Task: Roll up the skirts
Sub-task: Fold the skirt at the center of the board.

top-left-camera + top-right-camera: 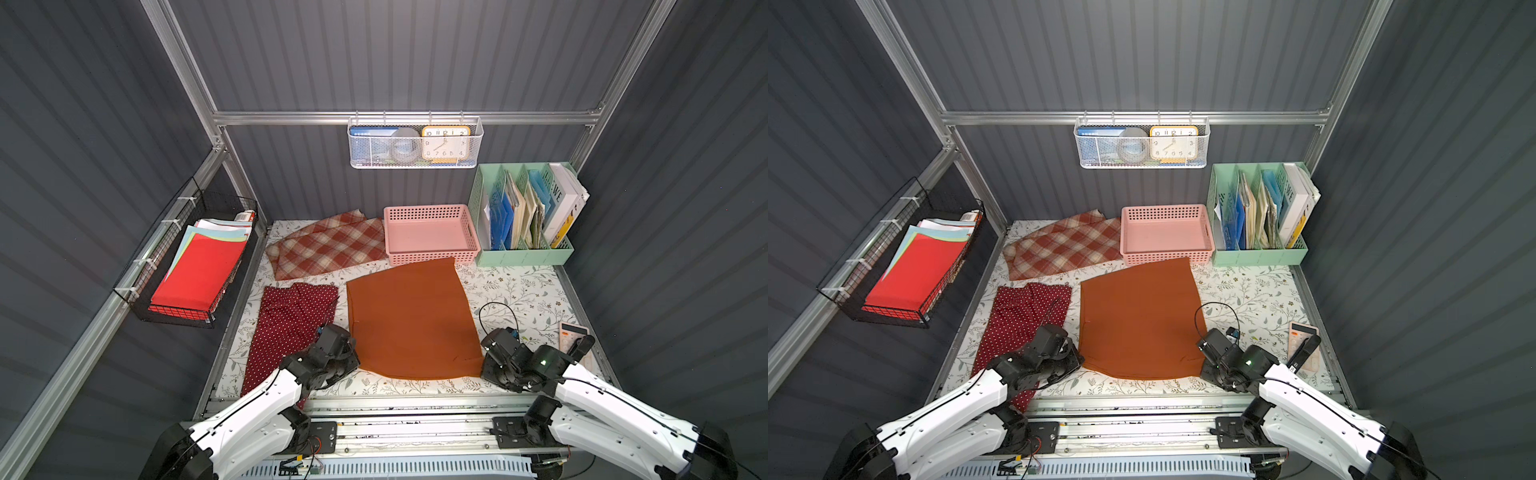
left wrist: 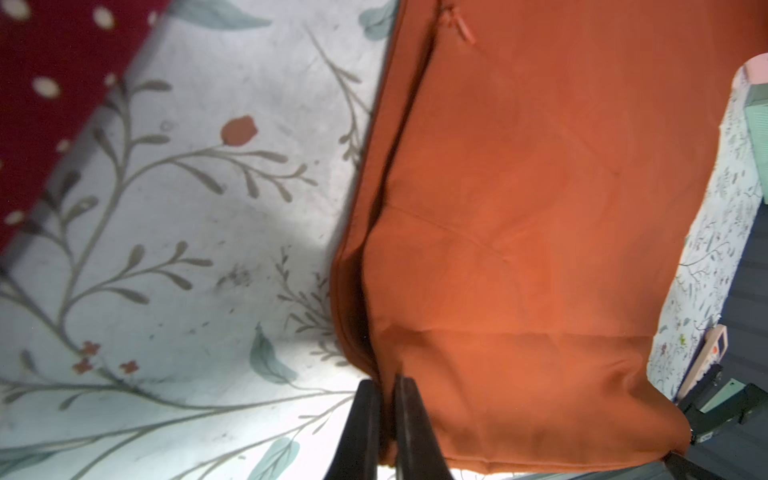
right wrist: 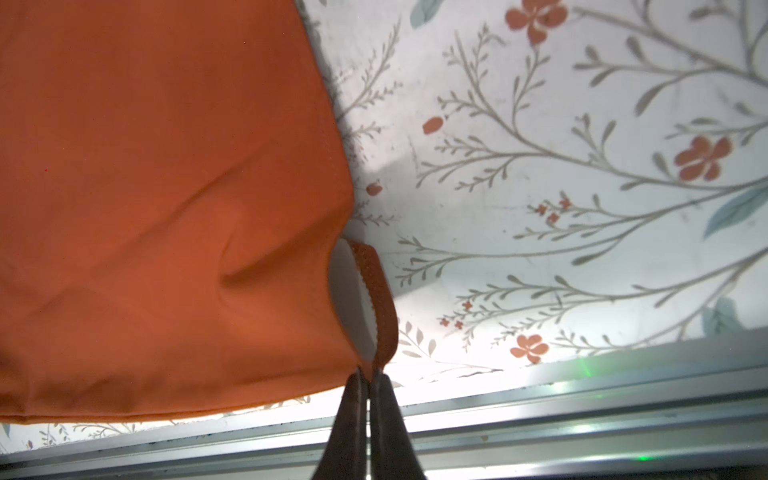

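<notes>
Spotter: Where's the orange one?

Operator: I see the rust-orange skirt [image 1: 411, 320] flat in the middle of the bench [image 1: 519, 291], its far edge just beside the pink basket [image 1: 432, 249]. My left jaws are pressed together on its near left corner, a fold of cloth pinched between them. My right jaws nip the hem at the near right corner.

Spotter: And the others?

Operator: Polka-dot skirt [image 1: 291, 328] lies rumpled on the left, partly under my left arm [image 1: 257, 395]. Plaid skirt [image 1: 328, 245] sits at the back left, just beside the basket.
</notes>
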Motion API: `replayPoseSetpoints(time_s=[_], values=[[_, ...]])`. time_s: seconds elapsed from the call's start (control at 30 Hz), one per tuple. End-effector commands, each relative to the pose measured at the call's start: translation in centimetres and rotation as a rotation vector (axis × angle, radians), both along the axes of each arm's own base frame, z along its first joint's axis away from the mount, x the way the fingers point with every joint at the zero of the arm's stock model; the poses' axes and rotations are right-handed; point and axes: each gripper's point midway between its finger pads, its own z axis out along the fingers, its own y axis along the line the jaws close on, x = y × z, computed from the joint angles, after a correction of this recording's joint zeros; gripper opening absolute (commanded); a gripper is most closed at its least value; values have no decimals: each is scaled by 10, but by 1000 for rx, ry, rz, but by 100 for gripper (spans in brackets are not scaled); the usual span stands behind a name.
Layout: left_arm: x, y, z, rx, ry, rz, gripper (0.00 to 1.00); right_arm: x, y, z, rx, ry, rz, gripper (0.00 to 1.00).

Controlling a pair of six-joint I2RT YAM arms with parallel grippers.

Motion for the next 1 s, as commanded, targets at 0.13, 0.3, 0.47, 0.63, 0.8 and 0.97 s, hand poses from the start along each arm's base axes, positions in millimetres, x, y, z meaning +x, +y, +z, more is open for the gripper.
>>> replayPoseSetpoints(time_s=[0.13, 0.3, 0.47, 0.63, 0.8, 0.97], values=[[28, -7, 24, 47, -86, -20, 0, 51, 0, 46, -129, -211, 52, 0], [50, -10, 36, 70, -144, -1, 0, 98, 10, 67, -186, -283, 93, 0], [85, -13, 50, 142, -221, 14, 0, 158, 15, 75, -137, -326, 77, 0], [121, -2, 49, 159, -257, 62, 0, 203, 26, 63, -122, -285, 110, 0], [155, 25, 54, 156, -299, 135, 0, 241, 35, 47, -78, -279, 113, 0], [185, 24, 53, 193, -318, 135, 0, 272, 41, 42, -76, -271, 114, 0]])
